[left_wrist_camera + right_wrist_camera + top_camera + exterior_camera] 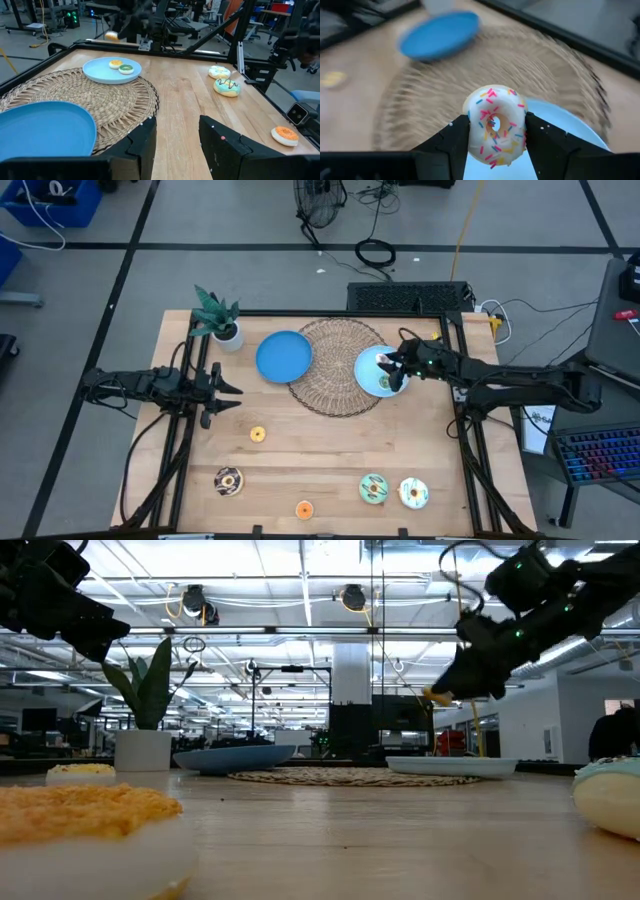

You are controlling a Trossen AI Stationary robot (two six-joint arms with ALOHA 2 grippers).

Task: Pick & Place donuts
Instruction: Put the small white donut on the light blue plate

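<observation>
Right gripper (495,131) clamps a sprinkled donut (496,125).
Below it, a plate (102,73) holds two donuts (121,66); left gripper (176,134) gapes empty.

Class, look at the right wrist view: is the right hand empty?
No. The right hand grips a white sprinkled donut between its two fingers, above the light blue plate.

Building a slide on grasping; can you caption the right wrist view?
Right gripper holds a white sprinkled donut above the light blue plate on the wicker mat.
</observation>
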